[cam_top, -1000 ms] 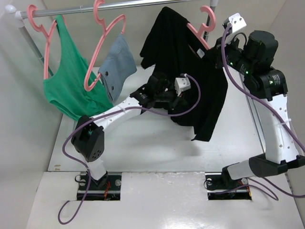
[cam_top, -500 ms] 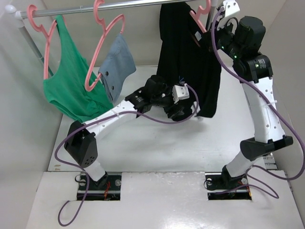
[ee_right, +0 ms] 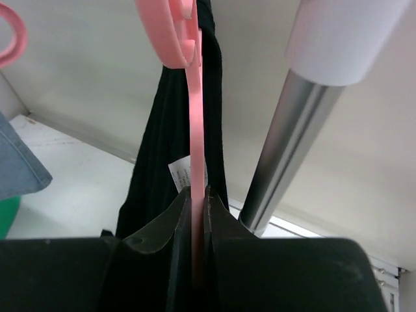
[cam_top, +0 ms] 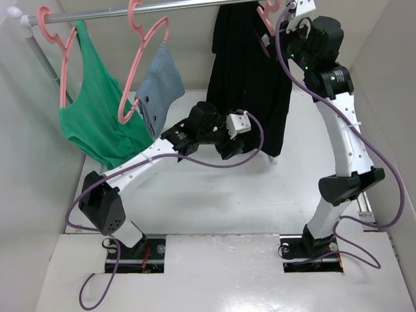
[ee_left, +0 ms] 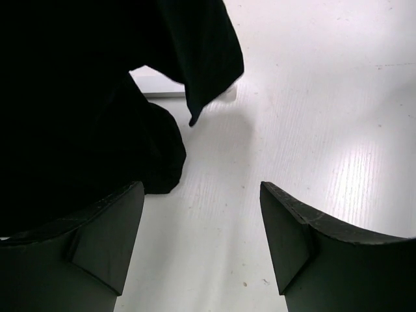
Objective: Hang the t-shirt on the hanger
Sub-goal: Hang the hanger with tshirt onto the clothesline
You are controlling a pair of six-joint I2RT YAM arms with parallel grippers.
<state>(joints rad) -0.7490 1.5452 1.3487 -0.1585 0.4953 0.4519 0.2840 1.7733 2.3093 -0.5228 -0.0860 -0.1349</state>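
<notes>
The black t-shirt (cam_top: 250,78) hangs on the pink hanger (cam_top: 268,16) at the top right, just under the rail. My right gripper (cam_top: 276,39) is shut on the hanger (ee_right: 194,123), its pink stem pinched between the jaws; the t-shirt (ee_right: 159,162) with its white neck label drapes behind it. My left gripper (cam_top: 239,151) is open near the shirt's lower hem and holds nothing. In the left wrist view the left gripper (ee_left: 201,227) has bare table between its fingers (ee_left: 107,234), and the t-shirt (ee_left: 78,97) fills the upper left.
A metal rail (cam_top: 130,11) runs along the top, with an upright pole (ee_right: 292,136) close beside the held hanger. A green tank top (cam_top: 94,110) and a grey-blue garment (cam_top: 159,84) hang on two other pink hangers at left. White table (cam_top: 214,195) below.
My left gripper has let go of the shirt and opened. My right arm has carried the hanger and shirt towards the rail; the shirt now hangs straight.
</notes>
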